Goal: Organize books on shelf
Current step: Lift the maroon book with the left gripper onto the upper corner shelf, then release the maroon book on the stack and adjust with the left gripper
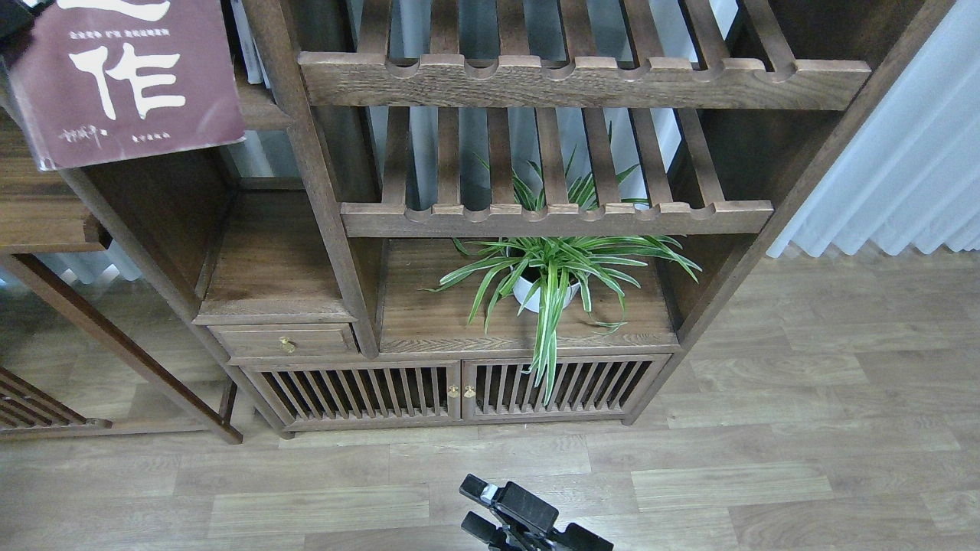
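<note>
The dark maroon book (126,80) with large white characters is at the top left, in front of the upper-left shelf (264,115) and hiding most of it. Only a dark sliver of my left gripper (14,21) shows at the top left corner, on the book's left edge, still holding it. My right gripper (472,503) is low at the bottom centre over the floor, open and empty. The bright red book and the cream-white book are hidden behind the maroon one.
Thin upright white-spined books (246,42) stand at the right end of the shelf. Two slatted notched racks (582,80) fill the middle. A potted spider plant (547,279) sits on the lower cabinet top. A small drawer (285,340) and a curtain (911,168) are nearby.
</note>
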